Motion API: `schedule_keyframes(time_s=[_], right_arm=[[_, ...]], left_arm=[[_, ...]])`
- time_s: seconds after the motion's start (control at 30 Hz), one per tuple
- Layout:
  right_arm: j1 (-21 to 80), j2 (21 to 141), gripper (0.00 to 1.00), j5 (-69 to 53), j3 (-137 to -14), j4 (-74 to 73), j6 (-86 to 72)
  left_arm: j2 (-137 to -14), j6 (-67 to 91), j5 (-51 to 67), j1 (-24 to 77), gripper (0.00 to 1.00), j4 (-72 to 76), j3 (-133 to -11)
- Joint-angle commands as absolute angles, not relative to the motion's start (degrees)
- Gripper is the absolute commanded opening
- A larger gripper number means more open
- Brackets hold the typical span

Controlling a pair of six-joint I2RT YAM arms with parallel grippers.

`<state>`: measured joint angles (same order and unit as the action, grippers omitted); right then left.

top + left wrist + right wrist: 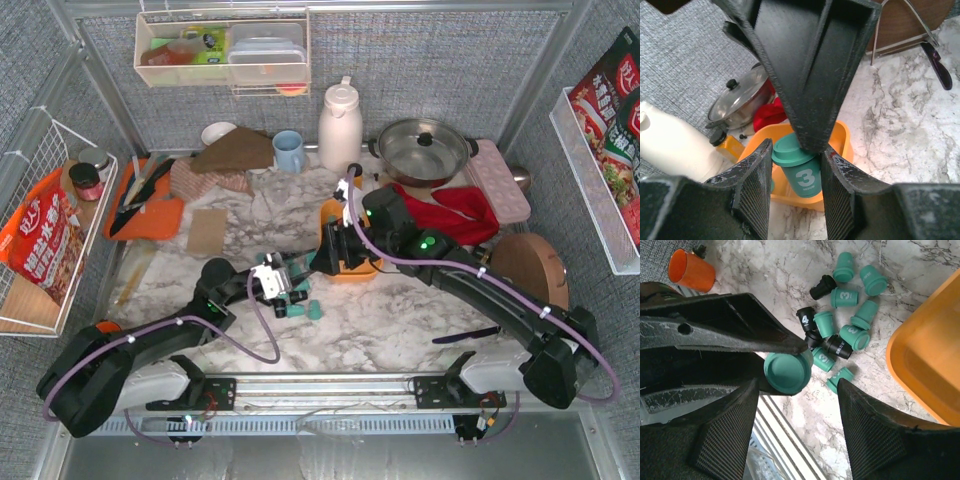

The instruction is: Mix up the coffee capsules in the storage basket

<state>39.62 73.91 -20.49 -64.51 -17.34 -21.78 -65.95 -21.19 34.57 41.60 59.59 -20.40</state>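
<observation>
My left gripper [283,283] is shut on a teal-green coffee capsule marked 3 [801,172] and holds it above the table, just left of the orange storage basket [358,270]. The capsule's round lid shows in the right wrist view [787,372]. My right gripper [335,250] is open and empty, its fingers [867,435] spread wide close over the left gripper, at the basket's near left edge. Several teal and a few black capsules [840,330] lie loose on the marble below, left of the basket [925,350]. A teal capsule shows inside the basket.
Behind the basket are a red cloth [450,212], a lidded steel pot [425,150], a white jug [340,125] and a pink egg tray [497,180]. A round wooden board [530,265] stands at the right. An orange mat with knives [145,205] lies at the left. White wire racks hang on both side walls.
</observation>
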Motion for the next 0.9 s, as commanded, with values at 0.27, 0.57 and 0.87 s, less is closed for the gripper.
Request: schedule_keyframes(time_s=[0.27, 0.57, 0.87], right_arm=[[41.58, 74.11, 0.66, -16.28, -64.10, -13.73, -23.25], [42.20, 74.27, 0.54, -14.37, -63.21, -13.08, -23.73], [42.19, 73.96, 0.39, -12.78, -62.98, -12.94, -24.15]], left_arm=[[-67.25, -22.51, 33.64, 42.50, 0.36, 58.71, -22.03], [-68.21, -22.68, 33.59, 42.82, 0.36, 58.62, -22.85], [-68.20, -22.27, 33.49, 43.07, 0.56, 58.54, -22.51]])
